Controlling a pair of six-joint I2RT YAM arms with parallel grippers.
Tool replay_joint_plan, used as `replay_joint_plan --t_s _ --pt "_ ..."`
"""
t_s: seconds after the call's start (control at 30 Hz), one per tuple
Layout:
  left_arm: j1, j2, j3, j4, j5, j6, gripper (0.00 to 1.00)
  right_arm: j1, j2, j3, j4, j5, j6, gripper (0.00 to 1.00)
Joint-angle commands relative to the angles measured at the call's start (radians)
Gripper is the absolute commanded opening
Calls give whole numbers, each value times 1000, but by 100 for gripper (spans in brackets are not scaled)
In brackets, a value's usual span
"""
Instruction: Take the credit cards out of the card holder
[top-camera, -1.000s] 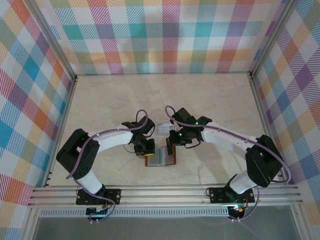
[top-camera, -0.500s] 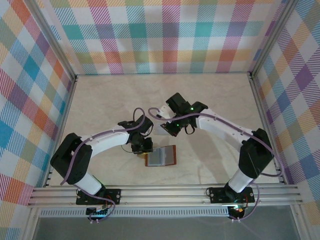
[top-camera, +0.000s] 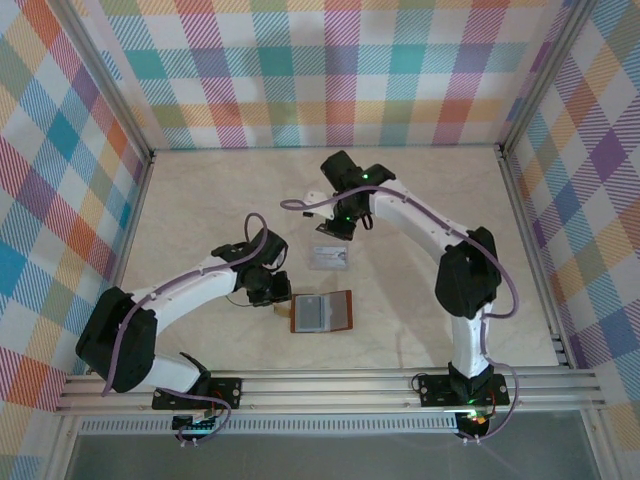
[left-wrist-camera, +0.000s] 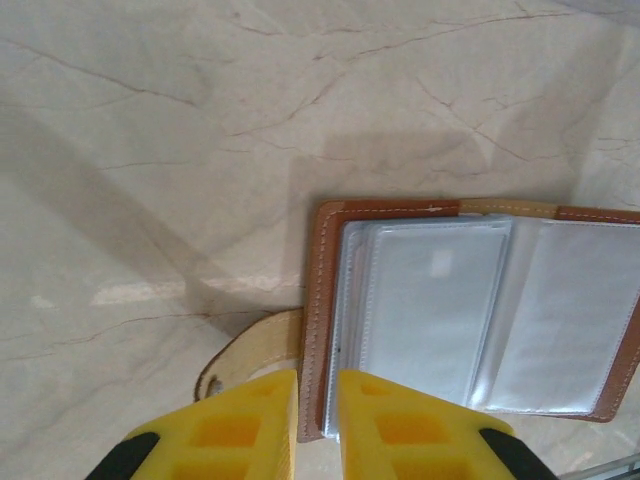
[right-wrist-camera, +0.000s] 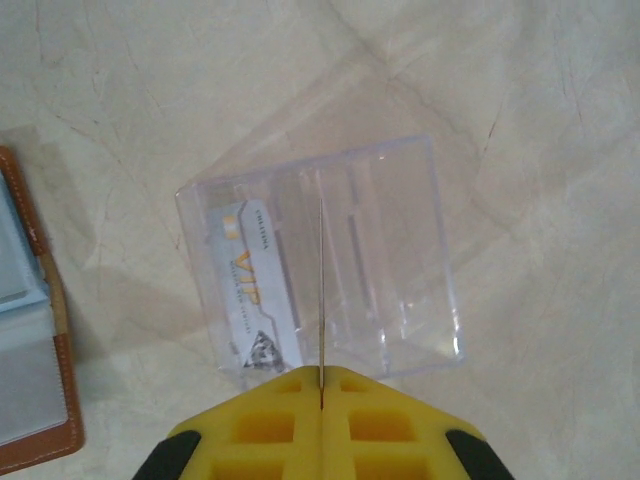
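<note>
Hanging edge-on in the closed right gripper (right-wrist-camera: 321, 385), a thin rectangular credit card (right-wrist-camera: 321, 290) is held over the clear plastic box (right-wrist-camera: 395, 260), aligned with its divider; the hold of the left gripper (left-wrist-camera: 317, 405) cannot be told.

Overhead and close wrist views share card holder (top-camera: 322, 312)

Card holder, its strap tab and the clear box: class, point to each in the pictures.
card holder (left-wrist-camera: 316, 320), left wrist view, on its brown leather border.
strap tab (left-wrist-camera: 250, 350), left wrist view, on the tan loop.
clear box (right-wrist-camera: 400, 270), right wrist view, on its transparent right half.
</note>
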Motion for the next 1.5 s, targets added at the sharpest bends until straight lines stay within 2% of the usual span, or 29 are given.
replay_joint_plan --t_s 0.0,0.47,0.53,0.63,0.7,1.03,1.2,1.47 --pt "21 -30 -24 -36 1 15 19 -7 62 84 -99 -42 -75 0" --pt "46 -10 -41 -21 17 33 19 -14 248 243 -202 -63 -135 2" --pt "49 -6 -41 -17 20 34 19 -14 261 255 -205 -63 -137 5" --pt "50 -1 -41 -13 22 37 19 -14 262 255 -170 -32 -127 18" --pt "52 5 -40 -10 24 36 19 -15 253 252 -124 9 -109 24" --pt "53 22 -35 4 36 36 19 -21 179 170 35 105 -70 28" --pt "53 18 -33 1 39 36 20 -20 134 123 26 47 -38 30" --pt "53 23 -29 5 41 35 20 -20 1 -30 52 -102 6 45"
